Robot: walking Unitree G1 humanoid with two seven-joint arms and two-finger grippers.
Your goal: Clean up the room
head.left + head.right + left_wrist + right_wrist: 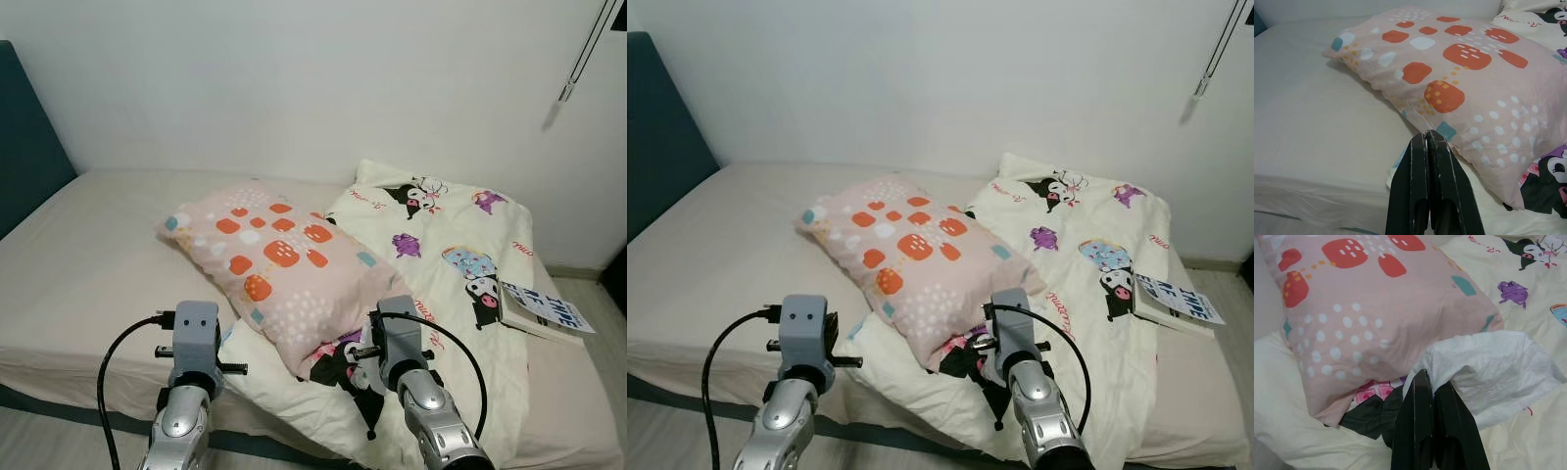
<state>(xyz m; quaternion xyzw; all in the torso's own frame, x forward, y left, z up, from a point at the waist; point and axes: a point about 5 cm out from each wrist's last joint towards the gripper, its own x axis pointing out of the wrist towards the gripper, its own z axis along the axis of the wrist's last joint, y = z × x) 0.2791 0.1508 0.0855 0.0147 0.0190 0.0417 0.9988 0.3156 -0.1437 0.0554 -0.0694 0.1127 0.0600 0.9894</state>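
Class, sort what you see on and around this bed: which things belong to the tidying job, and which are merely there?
Job:
pillow
cartoon quilt
white tissue held by right gripper
book
left gripper, shut, near pillow

Merely there:
bed
headboard
wall

Home bedroom: bed [88, 255], patterned pillow [279, 259], cartoon-print quilt [446, 245].

White wall [294, 78]; dark teal headboard [24, 137], hanging blind cord [578, 59]
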